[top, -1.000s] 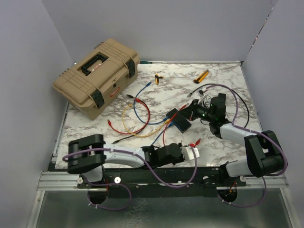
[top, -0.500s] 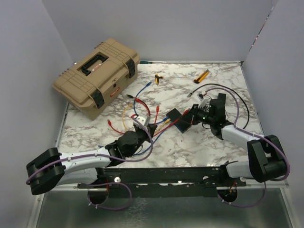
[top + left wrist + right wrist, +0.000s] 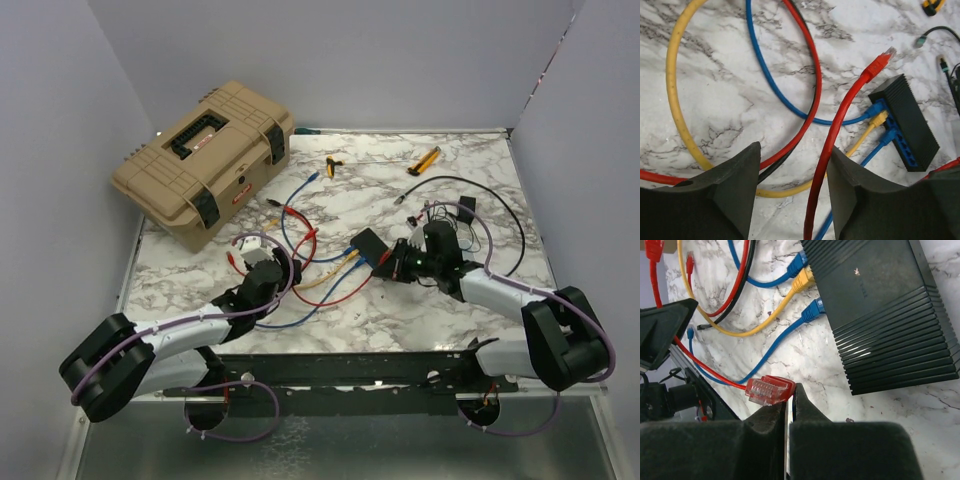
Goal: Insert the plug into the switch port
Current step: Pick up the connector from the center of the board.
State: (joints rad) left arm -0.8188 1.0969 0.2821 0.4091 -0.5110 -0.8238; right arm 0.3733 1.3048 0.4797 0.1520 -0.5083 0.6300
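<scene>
The switch is a black ribbed box with blue ports along one edge; two blue plugs and a yellow plug sit in them. My right gripper is shut just behind a red plug, which pokes out sideways at its tips, close to the switch's near side. My left gripper is open over the cable loops. A red cable runs up between its fingers along the right finger and ends in a free red plug.
A tan toolbox stands at the back left. Yellow, blue and red cable loops lie mid-table. Yellow-handled tools lie at the back. A small black adapter with its black cord lies at the right.
My left arm swung from the near centre out to the left over the cable loops, and its jaws opened. The right gripper moved nearer, alongside the switch.
</scene>
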